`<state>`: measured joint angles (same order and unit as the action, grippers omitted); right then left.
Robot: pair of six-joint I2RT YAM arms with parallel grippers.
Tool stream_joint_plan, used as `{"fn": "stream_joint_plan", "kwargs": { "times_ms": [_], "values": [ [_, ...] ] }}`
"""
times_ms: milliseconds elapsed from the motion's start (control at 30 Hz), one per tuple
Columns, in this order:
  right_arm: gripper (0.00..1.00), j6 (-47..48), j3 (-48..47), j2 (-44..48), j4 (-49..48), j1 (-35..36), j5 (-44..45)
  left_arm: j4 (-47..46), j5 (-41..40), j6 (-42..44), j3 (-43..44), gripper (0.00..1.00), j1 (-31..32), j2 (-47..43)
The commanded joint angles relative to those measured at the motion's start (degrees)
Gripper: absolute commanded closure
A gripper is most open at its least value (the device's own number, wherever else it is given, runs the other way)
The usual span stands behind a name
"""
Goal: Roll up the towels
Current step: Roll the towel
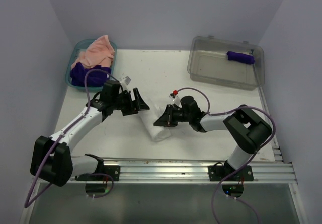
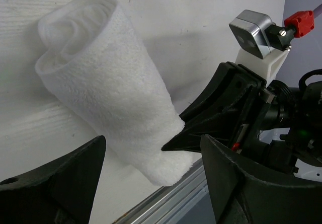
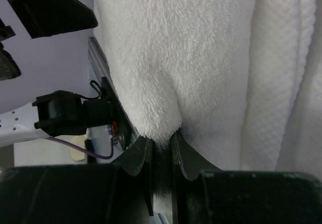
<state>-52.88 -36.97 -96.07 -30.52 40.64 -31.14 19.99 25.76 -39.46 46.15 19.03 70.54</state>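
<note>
white towel (image 2: 105, 98) lies rolled on the surface (image 1: 211, 103), between the 2 arms. right gripper (image 3: 161, 142): fingers clamped on a pinch of pile at 1 end, probably so the roll cannot spring open. left gripper (image 2: 152, 153): fingers wide apart, facing the roll, no contact seen. dark purple roll (image 1: 240, 57) sits in the clear bin (image 1: 201, 73). peach-pink towel (image 1: 95, 53) and purple cloth (image 1: 83, 74) are heaped in the teal basket (image 1: 70, 83). loose edge of the white roll not visible; its underside is hidden.
</note>
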Motion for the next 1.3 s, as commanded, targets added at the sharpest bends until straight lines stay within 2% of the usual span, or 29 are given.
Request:
{"fn": "stream_joint_plan", "kwargs": {
  "times_ms": [0,200,400,433,500,533,567,633,667,700,767,833,933,1067,1167,1267],
  "values": [
    [1.00,-3.37,2.78,-4.47,0.64,-1.44,-7.89,-6.80,0.78,-0.79,0.34,0.21,1.45,3.10],
    [1.00,1.36,1.20,-2.63,8.36,-2.67,-6.84,-13.04,1.49,-1.76,0.78,0.22,1.71,7.94],
    [1.00,8.21,-3.63,-0.43,21.36,-2.94,-4.12,-15.24,1.31,-1.76,1.83,0.23,1.80,13.73],
    [1.00,9.54,-5.37,-0.17,25.91,-2.94,-2.19,-15.50,1.49,-2.02,1.84,0.23,1.80,15.22],
    [0.93,13.22,-7.23,1.23,30.33,-2.94,0.53,-15.68,1.49,-2.20,1.84,0.24,1.72,16.55],
    [0.89,14.46,-9.24,1.93,36.00,-2.94,3.42,-15.07,1.31,-2.46,1.92,0.24,1.80,17.77],
    [0.79,15.87,-10.39,3.33,38.58,-2.85,5.62,-14.46,1.22,-2.37,2.19,0.25,1.80,18.57],
    [0.71,20.18,-14.87,4.40,46.64,-2.85,9.41,-13.58,1.75,-1.94,2.80,0.25,1.89,20.33],
    [0.60,21.23,-16.10,4.84,48.78,-2.85,12.56,-13.49,1.93,-1.93,2.80,0.25,1.89,20.68],
    [0.54,22.90,-17.07,6.15,50.46,-2.85,13.55,-13.40,2.10,-1.76,2.80,0.25,1.80,20.86],
    [0.45,24.05,-19.18,7.82,54.24,-2.41,17.49,-12.43,2.28,-1.23,3.50,0.25,1.89,21.65],
    [0.43,25.19,-20.33,10.72,57.40,-1.71,20.92,-11.38,2.45,-0.62,3.94,0.25,1.89,22.27],
    [0.41,25.99,-21.38,15.20,59.87,0.92,28.13,-10.33,2.72,-0.27,4.56,0.25,1.89,23.49],
    [0.39,28.97,-24.98,17.94,62.33,10.22,42.01,-10.06,3.24,-0.09,4.74,0.26,1.89,24.38],
    [0.39,32.31,-28.85,15.31,63.83,20.32,50.10,-9.79,3.68,0.17,5.18,0.26,1.80,24.99],
    [0.39,35.12,-31.67,11.28,63.92,25.17,53.89,-9.53,3.86,0.18,5.35,0.26,1.89,25.61]
  ]
}}
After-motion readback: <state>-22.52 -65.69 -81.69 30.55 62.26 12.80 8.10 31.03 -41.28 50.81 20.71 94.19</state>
